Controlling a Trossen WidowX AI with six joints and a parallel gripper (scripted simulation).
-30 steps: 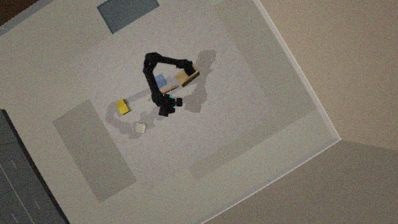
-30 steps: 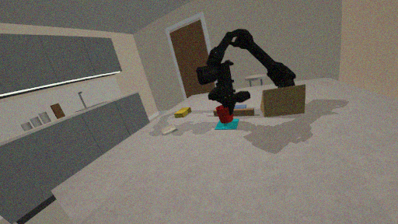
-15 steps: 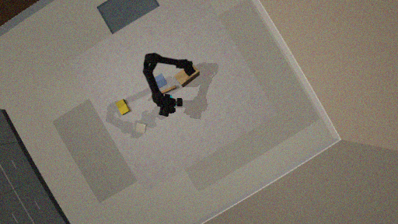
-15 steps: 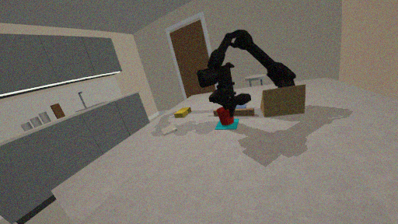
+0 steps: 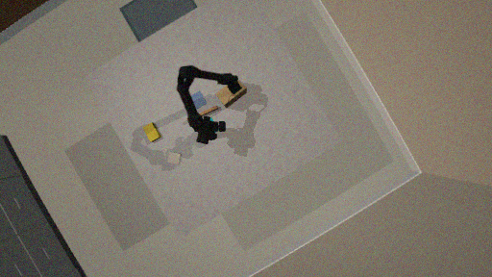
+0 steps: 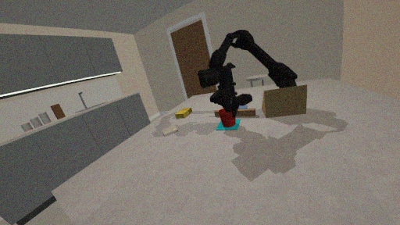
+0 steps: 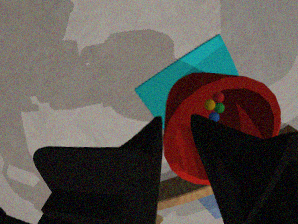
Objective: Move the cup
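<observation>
Fingers: parted a little, straddling the cup's near wall, no firm pinch
Cup: red, upright on the teal pad
Marbles: inside the cup
Surface: carries the pad

Beige walls enclose a pale speckled floor. A brown door stands in the far wall. Grey cabinets run along the left under dark upper cupboards.

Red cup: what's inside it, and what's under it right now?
Inside the red cup, small colored marbles sit at the bottom. Under it lies the teal pad; the cup and gripper hide the pad's near part.
</observation>
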